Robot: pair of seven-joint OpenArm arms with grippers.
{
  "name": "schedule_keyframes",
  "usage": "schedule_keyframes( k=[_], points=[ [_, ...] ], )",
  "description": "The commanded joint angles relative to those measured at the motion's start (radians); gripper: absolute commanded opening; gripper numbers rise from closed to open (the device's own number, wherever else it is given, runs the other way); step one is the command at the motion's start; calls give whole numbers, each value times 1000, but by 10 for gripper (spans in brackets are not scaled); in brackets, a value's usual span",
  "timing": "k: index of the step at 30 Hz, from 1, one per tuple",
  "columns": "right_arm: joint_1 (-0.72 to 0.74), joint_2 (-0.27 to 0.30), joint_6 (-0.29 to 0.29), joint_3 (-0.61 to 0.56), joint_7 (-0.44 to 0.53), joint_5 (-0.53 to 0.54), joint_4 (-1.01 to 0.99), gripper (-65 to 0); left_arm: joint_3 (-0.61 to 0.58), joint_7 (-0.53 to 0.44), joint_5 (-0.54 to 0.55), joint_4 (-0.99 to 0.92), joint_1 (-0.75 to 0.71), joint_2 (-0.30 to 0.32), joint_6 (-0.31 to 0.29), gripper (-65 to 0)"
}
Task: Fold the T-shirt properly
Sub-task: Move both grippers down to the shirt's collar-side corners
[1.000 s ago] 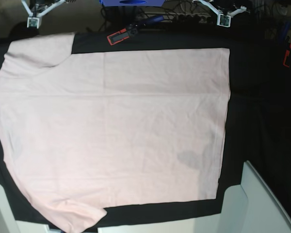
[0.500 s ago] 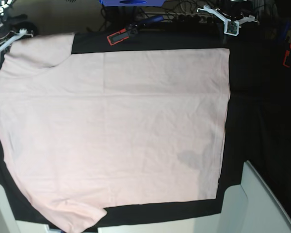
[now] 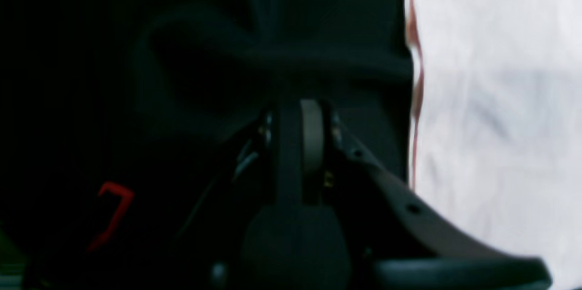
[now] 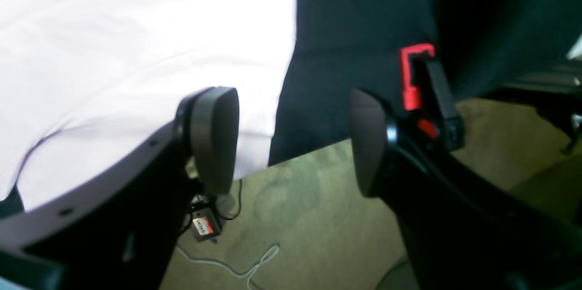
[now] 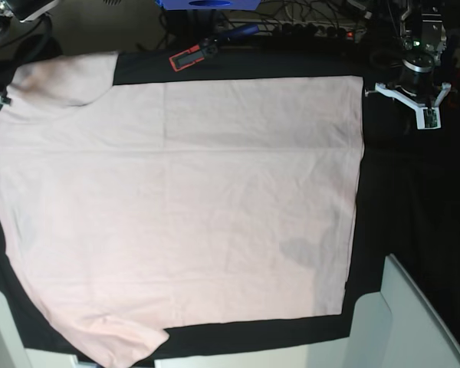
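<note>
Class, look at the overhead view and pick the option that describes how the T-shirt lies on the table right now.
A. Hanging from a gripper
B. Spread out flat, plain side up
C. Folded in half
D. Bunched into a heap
B: the T-shirt lies spread flat across the black cloth, both sleeves out, with no print showing and no gripper holding it.

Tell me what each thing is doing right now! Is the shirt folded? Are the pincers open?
T-shirt: spread out flat on the black cloth, plain side up, not folded yet.
Right pincer: open, holding nothing, up by the shirt's edge.
Left pincer: nearly closed, holding nothing, over the black cloth beside the shirt.
Red and black clamp: lying on the far edge of the cloth.
</note>
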State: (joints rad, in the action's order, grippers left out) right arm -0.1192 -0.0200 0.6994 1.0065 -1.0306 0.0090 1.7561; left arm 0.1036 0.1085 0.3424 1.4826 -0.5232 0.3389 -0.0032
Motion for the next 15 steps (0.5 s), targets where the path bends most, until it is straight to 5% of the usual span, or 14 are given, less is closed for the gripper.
schedule_keyframes(
  k=[1,11,15],
  points=[
    [3,12,-1,12,8,3,6,-280,3,-22,4,10,7,24,7,-561],
    [62,19,-1,142,16,3,-235,-279,0,-30,2,-35,31,32,1,-563],
    [69,16,-1,142,16,33,-249,-279,0,-30,2,-43,24,32,-76,-563]
  ],
)
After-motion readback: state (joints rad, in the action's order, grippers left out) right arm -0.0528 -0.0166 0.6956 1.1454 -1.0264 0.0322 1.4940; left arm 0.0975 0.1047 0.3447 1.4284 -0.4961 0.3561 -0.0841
